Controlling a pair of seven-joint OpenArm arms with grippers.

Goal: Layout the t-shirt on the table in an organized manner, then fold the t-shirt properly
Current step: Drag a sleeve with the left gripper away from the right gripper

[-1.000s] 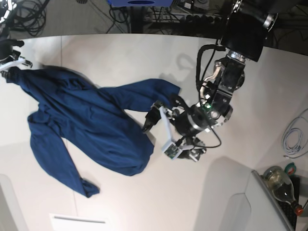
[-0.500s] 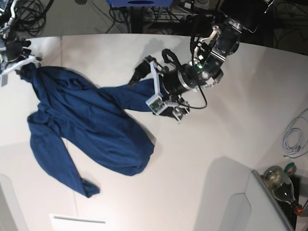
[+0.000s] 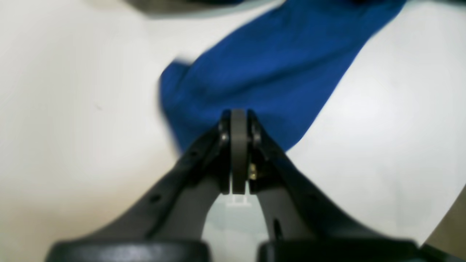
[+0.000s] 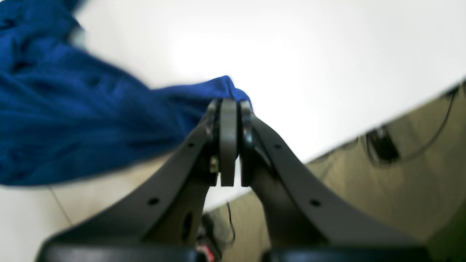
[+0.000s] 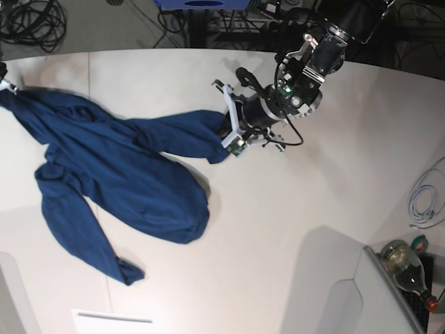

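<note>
A: A broad, smooth white surface [image 5: 292,209] with a curved far edge fills the base view; dark floor and tangled cables lie beyond it, and a glass bottle [image 5: 407,268] stands off its near right corner.

B: Where is the shirt?

A: The large, wrinkled navy blue long-sleeved shirt [image 5: 118,174] lies spread on the left half of the surface, one part stretched toward the middle, another toward the far left edge.

B: And the arms?

A: The left arm reaches down from the far right, its wrist bent low and pointing left. The left gripper [image 5: 226,132] is pressed together at the end of the stretched blue cloth; the left wrist view shows its jaws meeting at the fabric's edge [image 3: 238,116].

B: The right one?

A: The right gripper [image 4: 228,105] is pinching a corner of the shirt near the surface's edge, jaws pressed together. In the base view only that far-left corner shows.
</note>
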